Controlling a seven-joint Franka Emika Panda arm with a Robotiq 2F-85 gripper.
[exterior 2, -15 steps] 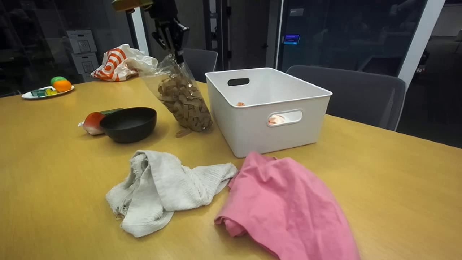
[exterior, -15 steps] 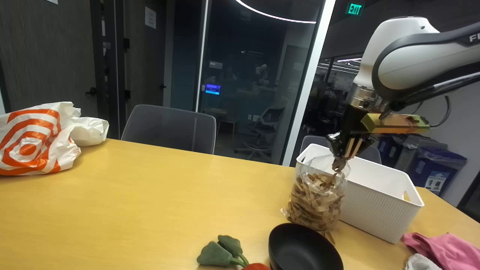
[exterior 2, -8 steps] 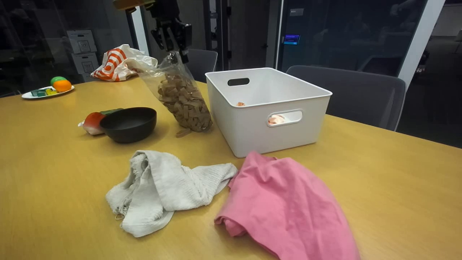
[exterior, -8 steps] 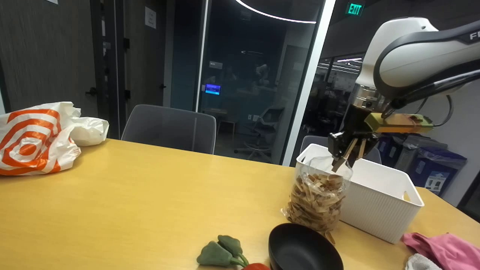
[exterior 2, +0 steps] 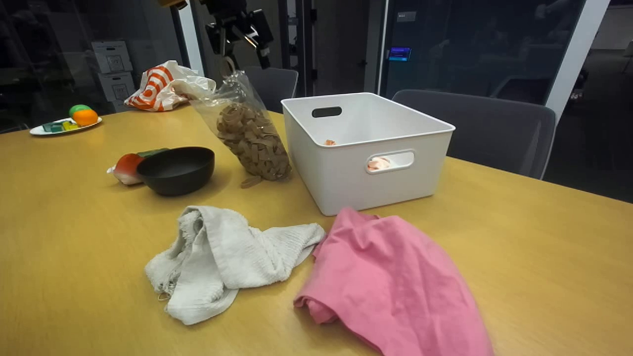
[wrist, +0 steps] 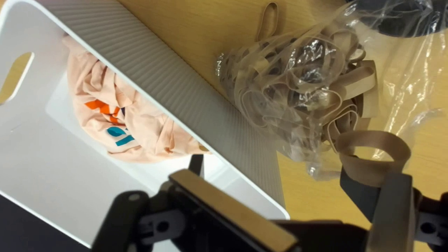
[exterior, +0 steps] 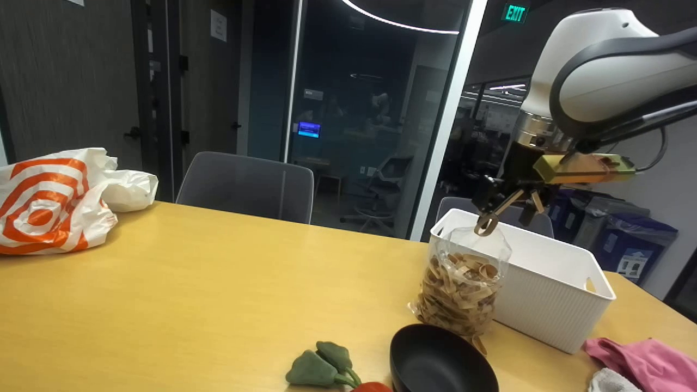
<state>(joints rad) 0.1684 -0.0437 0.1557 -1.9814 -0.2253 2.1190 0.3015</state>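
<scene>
Gripper (exterior: pixel 507 215): fingers spread, nothing clamped between; brown band (wrist: pixel 372 173) hangs at one fingertip. Bag of bands (exterior 2: pixel 253 141) just below that finger, long axis tilted, mouth toward gripper; bin (wrist: pixel 175 84) toward opposite finger

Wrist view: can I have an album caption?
Open gripper, brown loop at one fingertip, near a white bin and a clear bag of loops.

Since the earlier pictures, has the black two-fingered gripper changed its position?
Yes: in both exterior views, the gripper has moved upward relative to the white rectangular plastic bin.
</scene>
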